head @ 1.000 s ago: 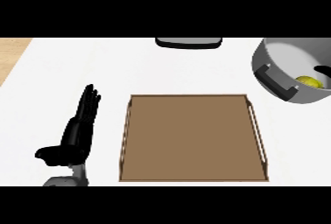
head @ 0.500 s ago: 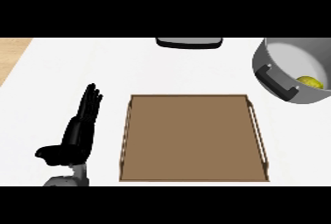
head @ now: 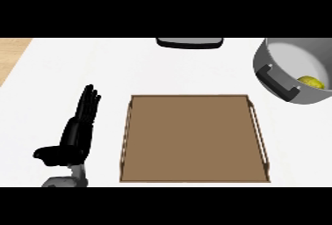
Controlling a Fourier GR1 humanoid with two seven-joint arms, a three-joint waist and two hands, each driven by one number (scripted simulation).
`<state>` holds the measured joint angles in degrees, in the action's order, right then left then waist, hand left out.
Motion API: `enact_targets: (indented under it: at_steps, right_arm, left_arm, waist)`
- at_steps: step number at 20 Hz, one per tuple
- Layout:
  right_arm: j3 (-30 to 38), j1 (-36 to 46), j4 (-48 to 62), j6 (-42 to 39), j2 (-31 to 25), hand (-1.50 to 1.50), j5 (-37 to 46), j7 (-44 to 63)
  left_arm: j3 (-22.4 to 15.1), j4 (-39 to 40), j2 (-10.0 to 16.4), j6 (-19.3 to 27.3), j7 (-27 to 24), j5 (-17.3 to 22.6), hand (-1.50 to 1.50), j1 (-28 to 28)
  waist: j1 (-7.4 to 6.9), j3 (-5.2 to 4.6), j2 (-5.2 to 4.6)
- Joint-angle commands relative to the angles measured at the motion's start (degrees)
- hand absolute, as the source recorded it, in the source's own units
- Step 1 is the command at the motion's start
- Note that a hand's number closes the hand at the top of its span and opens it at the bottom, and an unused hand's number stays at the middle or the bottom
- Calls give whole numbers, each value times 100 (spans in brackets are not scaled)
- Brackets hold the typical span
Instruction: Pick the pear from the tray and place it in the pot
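Pear (head: 311,81) lies inside the grey pot (head: 273,56), low against its inner wall, at the view's upper right edge, where the pot is cut off by the frame. A black handle (head: 279,83) juts from the pot's near side, toward the tray. The brown tray (head: 194,136) sits flat in the middle of the white desk (head: 65,66), between the pot and the left hand (head: 76,132). That hand shows at the view's lower left, just beside the tray's left rim, released, its fingers straight and pointing away from the robot, grasping nothing. The pear is well apart from it, across the whole tray and further back. A dark, flat object (head: 189,42) lies at the desk's far edge.
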<state>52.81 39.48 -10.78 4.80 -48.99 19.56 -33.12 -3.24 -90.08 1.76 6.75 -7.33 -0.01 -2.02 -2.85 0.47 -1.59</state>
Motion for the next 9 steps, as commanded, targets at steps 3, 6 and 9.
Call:
enact_targets:
  at_steps: [3,6,9]
  right_arm:
    - [278,-82,69,-13,-171,-150,-298,-6]
    - [415,-273,84,-37,-415,-150,-403,0]
    - [549,-421,75,-23,-399,-150,-549,-153]
  left_arm:
    - [-133,-243,-40,75,263,-97,0,-34]
    - [2,137,-36,-1,-69,-8,0,-23]
    - [-16,4,14,-35,-13,-15,0,-2]
  waist:
    - [-3,3,36]
    - [5,10,-5]
    - [21,8,19]
